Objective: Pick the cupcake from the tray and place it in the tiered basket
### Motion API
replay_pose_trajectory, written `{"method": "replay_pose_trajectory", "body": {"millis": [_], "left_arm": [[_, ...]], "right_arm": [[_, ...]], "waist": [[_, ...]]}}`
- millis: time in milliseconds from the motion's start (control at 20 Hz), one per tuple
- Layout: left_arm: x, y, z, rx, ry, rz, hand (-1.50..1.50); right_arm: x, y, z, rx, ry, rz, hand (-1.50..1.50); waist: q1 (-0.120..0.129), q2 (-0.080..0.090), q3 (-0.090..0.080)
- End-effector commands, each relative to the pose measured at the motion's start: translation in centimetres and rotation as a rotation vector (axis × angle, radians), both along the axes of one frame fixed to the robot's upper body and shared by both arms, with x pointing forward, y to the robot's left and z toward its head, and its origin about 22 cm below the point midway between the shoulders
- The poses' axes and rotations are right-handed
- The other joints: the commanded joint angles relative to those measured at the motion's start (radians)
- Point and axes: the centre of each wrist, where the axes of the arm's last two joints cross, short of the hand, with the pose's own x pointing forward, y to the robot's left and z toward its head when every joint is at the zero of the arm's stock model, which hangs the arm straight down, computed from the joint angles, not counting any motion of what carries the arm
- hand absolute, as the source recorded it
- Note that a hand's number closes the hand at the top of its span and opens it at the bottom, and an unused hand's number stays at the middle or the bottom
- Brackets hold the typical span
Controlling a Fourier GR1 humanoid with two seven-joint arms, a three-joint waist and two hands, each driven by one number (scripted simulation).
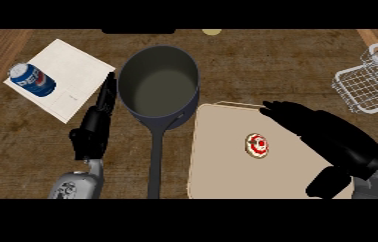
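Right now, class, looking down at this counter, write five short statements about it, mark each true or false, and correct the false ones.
1. The cupcake sits on the tray. True.
2. The right hand is curled round the cupcake. False: it is open above the tray, beside the cupcake.
3. The soda can lies on the white paper. True.
4. The pan holds food. False: it looks empty.
5. The wire basket is at the left edge. False: at the right edge.

Dark brown wooden counter top (280, 56), worn mottled grain, evenly lit
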Motion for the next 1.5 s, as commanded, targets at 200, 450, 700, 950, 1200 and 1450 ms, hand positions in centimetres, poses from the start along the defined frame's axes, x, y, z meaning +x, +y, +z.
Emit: {"method": "replay_pose_trajectory", "body": {"millis": [200, 450, 700, 950, 1200, 1450], "left_arm": [[-0.7, -0.9, 0.3, 0.002, -0.019, 0.003, 0.00], [0.3, -0.9, -0.5, -0.013, 0.002, -0.016, 0.00], [0.0, -0.3, 2.2, -0.004, -0.017, -0.016, 0.00], [-0.9, -1.3, 0.9, 0.001, -0.003, -0.006, 0.00], [1.8, -0.7, 2.5, -0.014, 0.014, -0.002, 0.00], [0.0, -2.0, 0.3, -0.014, -0.002, 0.004, 0.00]], "right_arm": [[1.5, 2.7, -2.6, -0.002, 0.033, 0.016, -1.50], [1.7, 0.8, -3.6, -0.009, 0.048, 0.010, -1.50], [2.4, 4.3, -2.6, -0.021, 0.058, 0.009, -1.50], [3.9, 5.8, -4.4, -0.023, 0.075, 0.009, -1.50], [4.5, 3.3, -3.2, 0.001, 0.059, 0.001, -1.50], [2.3, 3.5, -6.0, 0.007, 0.074, 0.002, -1.50]], "waist": [[0.004, 0.000, 0.000], [0.000, 0.001, 0.000], [0.002, 0.000, 0.000], [0.005, 0.000, 0.000], [0.001, 0.000, 0.000], [-0.001, 0.000, 0.000]]}}
